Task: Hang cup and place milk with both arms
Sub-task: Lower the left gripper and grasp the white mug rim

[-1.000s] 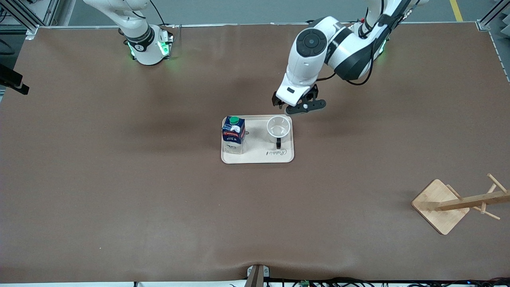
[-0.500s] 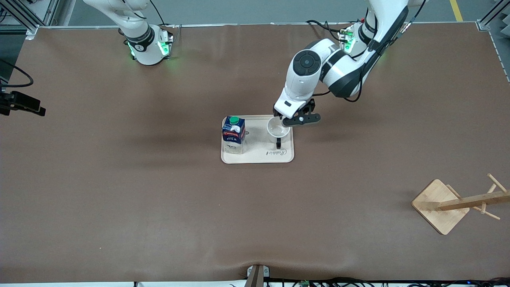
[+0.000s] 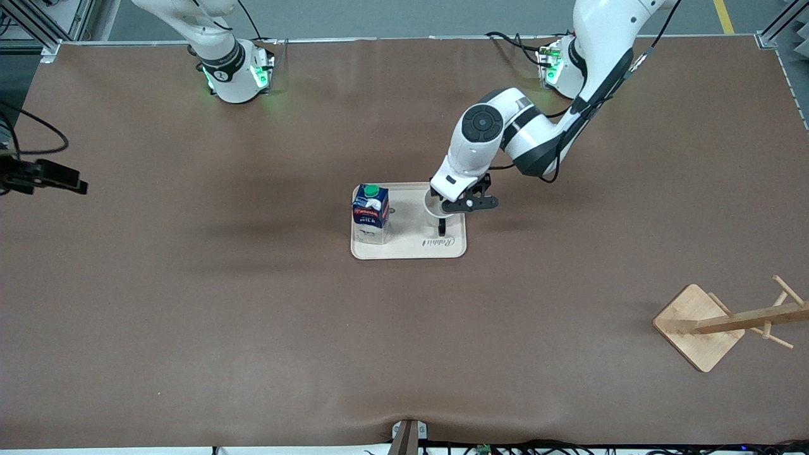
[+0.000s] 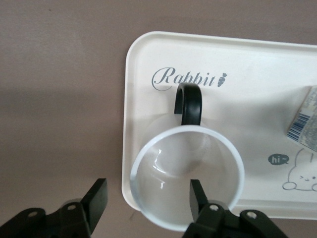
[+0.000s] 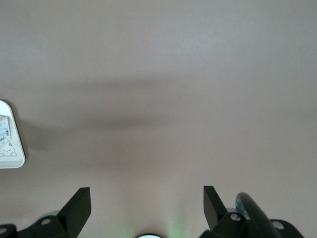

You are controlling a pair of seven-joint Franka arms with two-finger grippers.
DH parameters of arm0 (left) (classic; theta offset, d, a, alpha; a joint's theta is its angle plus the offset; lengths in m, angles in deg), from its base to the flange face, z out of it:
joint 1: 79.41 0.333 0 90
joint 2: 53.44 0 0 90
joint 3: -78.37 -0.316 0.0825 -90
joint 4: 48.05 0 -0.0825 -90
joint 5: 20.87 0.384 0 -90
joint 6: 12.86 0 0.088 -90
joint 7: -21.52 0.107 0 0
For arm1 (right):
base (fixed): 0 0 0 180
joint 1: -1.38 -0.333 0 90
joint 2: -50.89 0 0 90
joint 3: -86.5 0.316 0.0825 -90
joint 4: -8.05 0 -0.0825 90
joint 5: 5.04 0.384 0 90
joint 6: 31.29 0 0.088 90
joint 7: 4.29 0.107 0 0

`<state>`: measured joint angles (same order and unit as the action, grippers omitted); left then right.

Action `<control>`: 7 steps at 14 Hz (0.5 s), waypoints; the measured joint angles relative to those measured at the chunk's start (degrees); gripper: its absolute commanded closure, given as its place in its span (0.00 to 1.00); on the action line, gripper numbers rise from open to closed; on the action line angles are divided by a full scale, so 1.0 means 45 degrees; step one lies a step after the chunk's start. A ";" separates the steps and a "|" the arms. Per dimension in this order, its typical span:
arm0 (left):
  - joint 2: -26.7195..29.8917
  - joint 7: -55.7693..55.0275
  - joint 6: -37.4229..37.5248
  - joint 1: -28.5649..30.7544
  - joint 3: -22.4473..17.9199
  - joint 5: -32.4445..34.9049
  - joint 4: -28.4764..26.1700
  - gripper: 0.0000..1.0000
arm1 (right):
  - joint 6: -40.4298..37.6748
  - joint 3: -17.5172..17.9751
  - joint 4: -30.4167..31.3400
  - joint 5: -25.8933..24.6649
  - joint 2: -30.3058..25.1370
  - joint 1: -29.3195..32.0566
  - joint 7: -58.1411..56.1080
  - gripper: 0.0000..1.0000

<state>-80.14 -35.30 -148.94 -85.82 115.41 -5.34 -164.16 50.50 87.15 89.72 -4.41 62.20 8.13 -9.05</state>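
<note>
Early stage: neither item is being moved yet, both standing on the tray

The right gripper (image 5: 143, 206) is hanging over bare table with jaws wide, holding nothing; the milk (image 3: 370, 213) is sitting upright on the tray (image 3: 408, 250), the cup (image 4: 188, 174) beside it toward the left arm's end; the left gripper (image 4: 146, 198) is straddling the cup's wall, one finger inside, one outside, not yet clamped; the rack (image 3: 727, 322) is standing bare, well apart

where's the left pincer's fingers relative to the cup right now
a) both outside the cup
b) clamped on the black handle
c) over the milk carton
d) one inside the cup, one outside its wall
d: in the left wrist view the left pincer straddles the wall of the cup on the tray, one finger inside the bowl and the other outside, away from the black handle.
</note>
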 measured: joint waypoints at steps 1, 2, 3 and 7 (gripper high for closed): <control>-0.0149 0.0000 -0.0103 0.0007 -0.0008 0.0052 0.0005 0.33 | -0.0051 -0.0004 0.0020 0.0010 0.0222 0.0000 0.0009 0.00; -0.0250 0.0001 -0.0156 0.0007 -0.0010 0.0145 0.0010 0.42 | -0.0116 -0.0011 0.0066 0.0021 0.0351 0.0001 0.0034 0.00; -0.0332 0.0000 -0.0177 0.0008 -0.0014 0.0376 0.0014 0.60 | -0.0177 -0.0013 0.0125 0.0030 0.0388 0.0001 0.0090 0.00; -0.0759 -0.0030 -0.0528 0.0057 -0.0115 0.0800 0.0082 1.00 | -0.0439 0.0013 0.0212 0.1102 0.0386 -0.0050 0.0292 0.00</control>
<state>-83.56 -35.44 -151.32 -85.56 114.89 -1.74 -163.80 48.53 87.21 90.68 0.55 63.94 7.90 -7.74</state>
